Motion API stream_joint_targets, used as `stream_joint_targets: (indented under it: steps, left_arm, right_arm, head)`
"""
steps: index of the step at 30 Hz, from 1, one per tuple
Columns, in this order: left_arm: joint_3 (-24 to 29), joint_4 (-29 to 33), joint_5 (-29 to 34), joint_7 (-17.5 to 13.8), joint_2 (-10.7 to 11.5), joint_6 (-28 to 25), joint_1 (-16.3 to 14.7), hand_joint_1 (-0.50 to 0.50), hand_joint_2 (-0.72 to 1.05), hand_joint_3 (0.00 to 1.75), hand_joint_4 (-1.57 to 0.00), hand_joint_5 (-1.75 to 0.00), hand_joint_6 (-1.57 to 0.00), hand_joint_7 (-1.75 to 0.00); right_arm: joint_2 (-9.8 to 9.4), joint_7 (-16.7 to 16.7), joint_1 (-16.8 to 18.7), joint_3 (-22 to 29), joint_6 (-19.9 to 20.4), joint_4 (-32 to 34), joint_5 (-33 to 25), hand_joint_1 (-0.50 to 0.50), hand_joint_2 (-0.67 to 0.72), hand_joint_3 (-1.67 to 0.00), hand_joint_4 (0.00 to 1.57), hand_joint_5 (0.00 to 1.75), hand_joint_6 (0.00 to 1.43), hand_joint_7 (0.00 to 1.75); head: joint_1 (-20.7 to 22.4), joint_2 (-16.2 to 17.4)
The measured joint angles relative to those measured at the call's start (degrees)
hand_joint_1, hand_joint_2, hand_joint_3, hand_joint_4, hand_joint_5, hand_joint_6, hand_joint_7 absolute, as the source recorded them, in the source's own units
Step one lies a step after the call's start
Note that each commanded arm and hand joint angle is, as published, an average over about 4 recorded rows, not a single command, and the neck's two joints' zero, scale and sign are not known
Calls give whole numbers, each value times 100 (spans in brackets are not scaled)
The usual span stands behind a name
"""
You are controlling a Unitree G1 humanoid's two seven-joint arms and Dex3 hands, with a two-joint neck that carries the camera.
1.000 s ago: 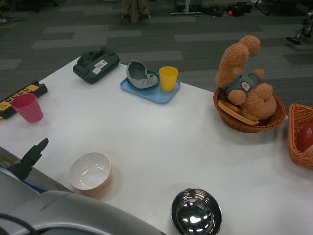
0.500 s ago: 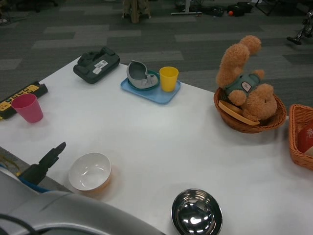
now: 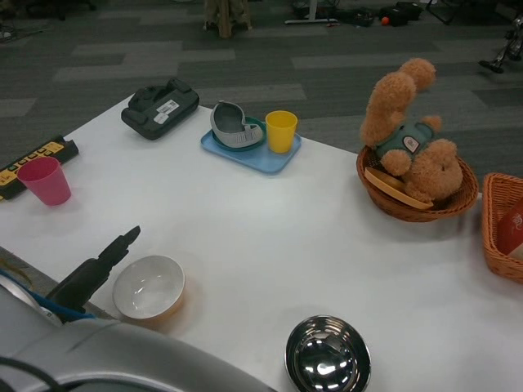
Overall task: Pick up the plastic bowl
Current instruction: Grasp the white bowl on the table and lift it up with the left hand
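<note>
The plastic bowl (image 3: 149, 287), white inside with an orange outer wall, stands empty near the table's front left edge. My left hand (image 3: 91, 271) reaches in from the lower left, its black fingers stretched toward the bowl's left rim and close beside it; contact cannot be told. It holds nothing. My right hand is out of sight.
A shiny metal bowl (image 3: 328, 356) sits at the front centre. A pink cup (image 3: 45, 180) and a yellow power strip (image 3: 33, 162) lie left. Farther back are a dark case (image 3: 160, 107), a blue tray (image 3: 249, 149) with a yellow cup (image 3: 281, 131), a wicker basket (image 3: 418, 202) holding a teddy bear (image 3: 409, 135), and another basket (image 3: 502, 224).
My left hand has risen from the table's left edge and moved right and forward, ending right beside the plastic bowl. The bowl has stayed put.
</note>
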State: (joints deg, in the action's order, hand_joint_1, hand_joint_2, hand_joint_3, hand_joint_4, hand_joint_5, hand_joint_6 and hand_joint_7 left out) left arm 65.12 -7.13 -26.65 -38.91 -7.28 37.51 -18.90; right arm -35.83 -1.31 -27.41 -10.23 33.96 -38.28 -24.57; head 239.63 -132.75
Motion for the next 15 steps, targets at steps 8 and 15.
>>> stream_joint_targets:
  steps: [8, 15]
  left_arm:
    - [-25, -148, -83, -2, 17, 0, 116, -50, -2, 0, 0, 0, 0, 0]
    - [-147, -237, -87, -4, 42, 0, 126, -50, -2, 0, 0, 0, 0, -3]
  right_arm:
    - [0, 0, 0, 0, 1, 8, -1, -46, 47, 0, 0, 0, 0, 0]
    - [0, 0, 0, 0, 3, 89, -8, -46, 47, 0, 0, 0, 0, 0]
  head:
    - [25, 2]
    - [54, -3]
